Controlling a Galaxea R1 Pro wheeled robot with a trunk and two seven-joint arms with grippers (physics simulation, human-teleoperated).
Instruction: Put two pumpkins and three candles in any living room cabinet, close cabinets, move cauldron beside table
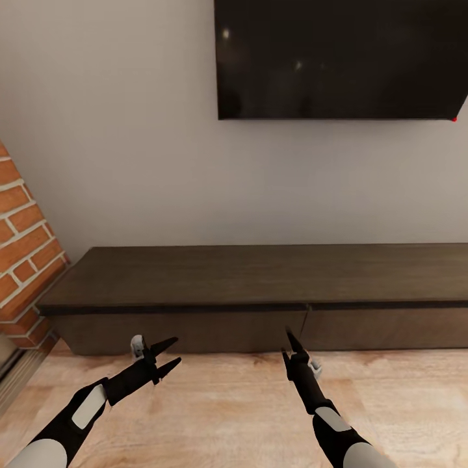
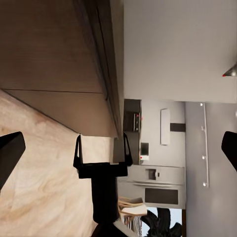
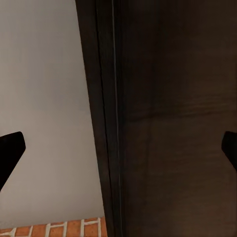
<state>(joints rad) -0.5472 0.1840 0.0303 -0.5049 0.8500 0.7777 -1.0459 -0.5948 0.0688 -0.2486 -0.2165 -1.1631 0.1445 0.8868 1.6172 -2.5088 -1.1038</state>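
From the head view, the robot faced the cabinet (image 1: 260, 286), a long low dark-brown unit standing against a pale wall (image 1: 117, 143) beneath a black screen (image 1: 338, 58). Its two visible drawer fronts sat flush and closed, with a seam between them near the right hand. Nothing stood on its top. A brick column (image 1: 23, 247) rose at the left, and pale wood floor (image 1: 227, 403) ran in front. The left hand (image 1: 166, 355) hovered low before the left drawer front, its fingers spread apart and holding nothing. The right hand (image 1: 286, 342) pointed at the seam, fingers a little apart, also empty.

In the left wrist view, the cabinet (image 2: 54, 59) edge and floor appeared, with the left hand's fingertips (image 2: 10, 148) wide apart; the right hand (image 2: 102, 148) showed across the way, open, and a kitchen lay beyond.

In the right wrist view, the cabinet's (image 3: 173, 118) front loomed close, against the wall and a strip of brick; the dark fingertips (image 3: 10, 145) stood wide apart with nothing between.

No pumpkin, candle or cauldron showed here, so the storing seemed wholly undone; opening a drawer looked the likely step in hand.
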